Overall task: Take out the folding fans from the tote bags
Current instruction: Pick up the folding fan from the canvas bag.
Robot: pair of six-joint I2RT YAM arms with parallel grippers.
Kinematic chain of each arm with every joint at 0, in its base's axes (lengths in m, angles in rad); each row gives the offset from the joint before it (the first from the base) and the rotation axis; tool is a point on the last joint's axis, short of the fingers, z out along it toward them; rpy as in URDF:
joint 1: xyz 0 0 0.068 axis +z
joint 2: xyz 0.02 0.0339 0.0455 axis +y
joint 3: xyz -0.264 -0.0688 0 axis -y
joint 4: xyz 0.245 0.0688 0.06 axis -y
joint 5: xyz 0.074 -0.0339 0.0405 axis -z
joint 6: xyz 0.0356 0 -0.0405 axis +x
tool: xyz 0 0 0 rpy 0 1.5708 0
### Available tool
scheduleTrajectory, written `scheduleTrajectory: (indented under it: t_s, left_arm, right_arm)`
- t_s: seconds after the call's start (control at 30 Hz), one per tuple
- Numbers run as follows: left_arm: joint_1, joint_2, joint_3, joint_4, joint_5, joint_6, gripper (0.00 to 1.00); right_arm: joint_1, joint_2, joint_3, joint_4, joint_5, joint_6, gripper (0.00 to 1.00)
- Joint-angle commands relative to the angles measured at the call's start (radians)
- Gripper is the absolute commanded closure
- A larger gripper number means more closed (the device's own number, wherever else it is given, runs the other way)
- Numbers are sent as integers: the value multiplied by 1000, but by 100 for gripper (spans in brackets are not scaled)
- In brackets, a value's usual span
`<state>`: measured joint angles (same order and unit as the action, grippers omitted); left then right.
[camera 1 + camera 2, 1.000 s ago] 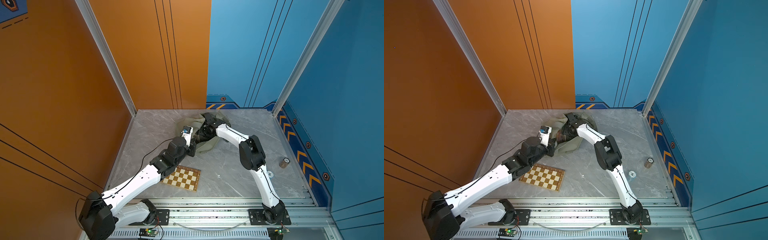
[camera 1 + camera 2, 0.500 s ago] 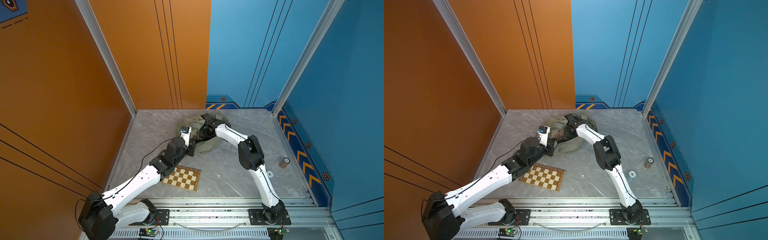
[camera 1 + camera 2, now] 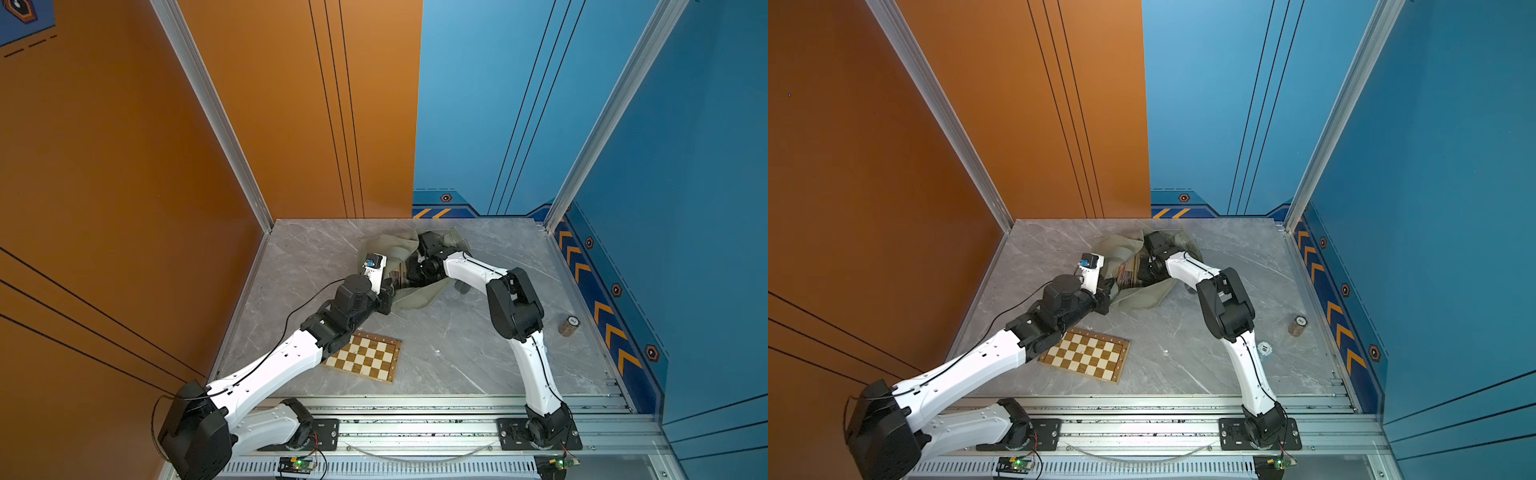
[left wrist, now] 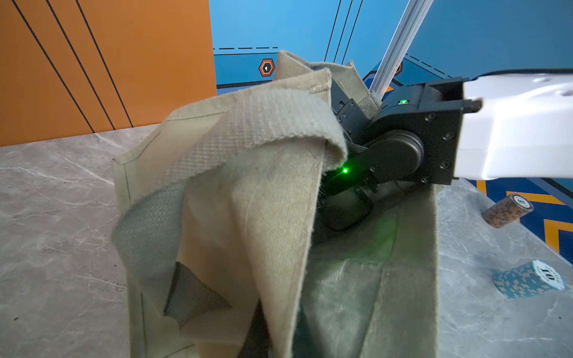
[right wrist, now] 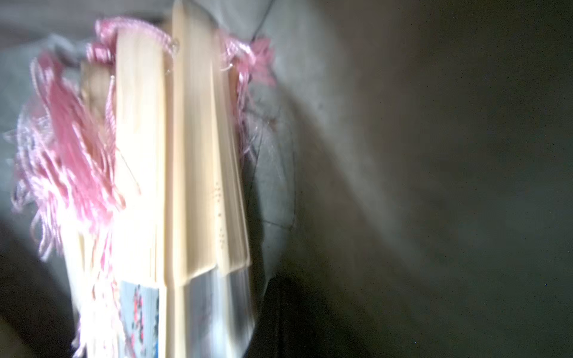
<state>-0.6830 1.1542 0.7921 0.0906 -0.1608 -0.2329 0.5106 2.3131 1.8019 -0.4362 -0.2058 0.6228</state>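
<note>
- The folding fans [image 5: 173, 173], a bundle of slim closed fans with pale bamboo ribs, pink tassels and printed leaves, lay inside the bag. A sliver of them showed through its mouth in a top view [image 3: 1127, 270].
- The soft olive-green fabric tote bag [image 3: 417, 297] sat crumpled on the far middle of the grey marbled tabletop [image 3: 457, 353]. No fan lay outside it.
- The right gripper [image 3: 1142, 270] was thrust into the bag's mouth with its jaws together. Its fingers were hidden, and its wrist view showed only blurred fans close up, so I cannot tell whether a fan was clamped.
- The left gripper [image 3: 388, 293] was closed at the bag's near rim. In its wrist view a flap of cloth [image 4: 248, 139] stood lifted, so I judged that it pinched the rim to hold the mouth open, though cloth hid the fingers.
- Step in hand, as I judged it: the grasp for a first fan, with the task barely begun.
- The next move called for opening the right gripper inside the bag and closing it anew on a fan while the left gripper kept the rim raised. Tassels might snag, or several fans might come at once.
- A blue poker-chip stack [image 4: 527, 280] read "10". A brown chip stack [image 4: 508, 210] seemed to read "100", but the print was too small to be sure.
- The brown-and-cream chessboard [image 3: 363, 358] bore no writing, and no brand showed on the bag or fans.
</note>
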Motion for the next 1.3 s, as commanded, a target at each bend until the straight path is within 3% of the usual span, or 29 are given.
scheduleTrajectory:
  t_s: [0.0,0.17,0.2,0.3,0.43,0.73,1.17,1.27]
  left_arm:
    - [-7,12,-8,-32,-7,24,100]
    - [-16,13,-11,-47,-25,29,100]
    - [-17,14,-14,-46,-29,29,100]
    - [-19,15,-23,-44,-34,26,100]
    - [-21,10,-29,-54,-48,23,100]
    - [-21,-12,-53,-64,-66,6,100]
    - [-9,8,-56,-36,-76,7,100]
    - [-7,18,-54,-28,-70,8,100]
  right_arm:
    - [-24,28,-57,-64,-46,-36,100]
    - [-27,28,-65,-32,-71,-25,99]
    - [-29,25,-67,-25,-68,-15,88]
    - [-38,22,-57,-15,-60,14,68]
    - [-54,9,-47,10,-39,62,58]
    - [-67,-13,-13,99,20,120,51]
    - [-111,-33,-51,387,-50,318,43]
    - [-113,-10,-46,415,-69,359,35]
